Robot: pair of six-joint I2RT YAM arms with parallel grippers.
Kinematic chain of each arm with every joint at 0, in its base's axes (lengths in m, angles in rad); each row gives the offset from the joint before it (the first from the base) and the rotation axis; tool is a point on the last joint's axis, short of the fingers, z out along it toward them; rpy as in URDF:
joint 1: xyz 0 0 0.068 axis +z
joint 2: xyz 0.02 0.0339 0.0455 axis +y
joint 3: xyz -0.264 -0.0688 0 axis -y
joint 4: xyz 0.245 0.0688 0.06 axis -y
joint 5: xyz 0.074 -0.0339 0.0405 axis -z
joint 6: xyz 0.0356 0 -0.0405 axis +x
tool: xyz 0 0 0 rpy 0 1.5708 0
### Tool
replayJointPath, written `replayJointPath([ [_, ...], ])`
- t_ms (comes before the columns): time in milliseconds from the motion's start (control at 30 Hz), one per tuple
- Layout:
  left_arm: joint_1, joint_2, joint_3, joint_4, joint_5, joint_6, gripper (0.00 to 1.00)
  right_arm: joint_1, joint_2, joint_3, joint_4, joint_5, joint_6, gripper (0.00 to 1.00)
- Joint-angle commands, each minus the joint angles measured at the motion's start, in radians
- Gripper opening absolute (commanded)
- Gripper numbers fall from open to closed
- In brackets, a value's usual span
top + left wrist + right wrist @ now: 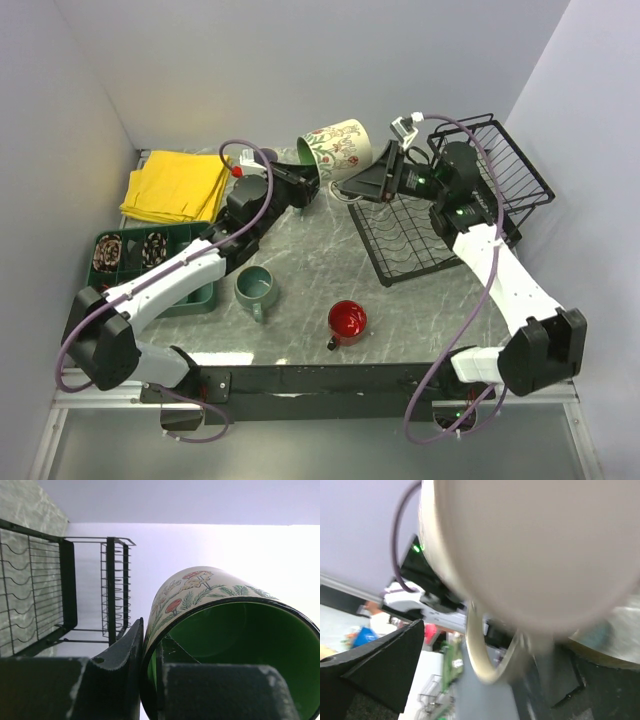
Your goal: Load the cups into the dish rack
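A cream cup with a flower pattern and green inside (337,146) hangs tilted above the table's far middle. My left gripper (306,183) is shut on its rim; in the left wrist view one finger (120,665) lies outside the wall of the cup (235,630) and one inside. My right gripper (358,178) stands open just right of this cup. In the right wrist view the cup's base (535,545) is blurred, and its cream handle (485,652) lies between my spread fingers (385,665). A grey-green cup (256,289) and a shiny red cup (346,320) stand on the table. The black wire dish rack (405,235) lies at the right.
The rack's taller basket (497,165) rises at the far right. A green compartment tray (118,262) sits at the left under my left arm, with a yellow cloth (178,186) behind it. Walls close in on the left, back and right.
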Motion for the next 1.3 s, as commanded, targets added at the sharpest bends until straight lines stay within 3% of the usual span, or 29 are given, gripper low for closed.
replayJointPath([
  [0, -0.009, -0.024, 0.061, 0.239, 0.022, -0.069, 0.01, 0.032, 0.037, 0.061, 0.176, -0.003, 0.181, 0.88],
  [167, -0.018, -0.001, 0.069, 0.243, 0.033, -0.066, 0.01, 0.039, 0.034, 0.024, 0.275, -0.001, 0.279, 0.75],
  [433, -0.029, 0.022, 0.07, 0.22, 0.028, -0.034, 0.01, 0.039, 0.033, 0.003, 0.294, 0.003, 0.328, 0.49],
  [633, -0.046, 0.042, 0.075, 0.188, 0.018, 0.002, 0.01, 0.039, 0.031, -0.001, 0.285, 0.003, 0.321, 0.45],
  [733, -0.054, 0.06, 0.083, 0.18, 0.018, 0.017, 0.01, 0.037, 0.028, -0.008, 0.278, 0.003, 0.311, 0.38],
  [767, -0.058, 0.068, 0.086, 0.177, 0.018, 0.022, 0.01, 0.039, 0.03, -0.01, 0.284, 0.002, 0.314, 0.35],
  [867, -0.061, 0.083, 0.092, 0.191, 0.028, 0.031, 0.01, 0.035, 0.025, -0.017, 0.289, -0.012, 0.299, 0.0],
  [967, -0.066, 0.085, 0.095, 0.193, 0.037, 0.043, 0.03, 0.023, 0.005, -0.03, 0.301, -0.018, 0.285, 0.0],
  [1000, -0.066, 0.083, 0.093, 0.193, 0.039, 0.049, 0.06, 0.014, 0.001, -0.037, 0.323, -0.018, 0.288, 0.0],
  [1133, -0.066, 0.049, 0.067, 0.179, 0.025, 0.075, 0.39, -0.047, -0.035, -0.053, 0.335, -0.035, 0.275, 0.0],
  [1267, -0.066, -0.02, 0.031, 0.137, 0.013, 0.124, 0.64, -0.086, -0.045, -0.048, 0.308, -0.054, 0.2, 0.0],
])
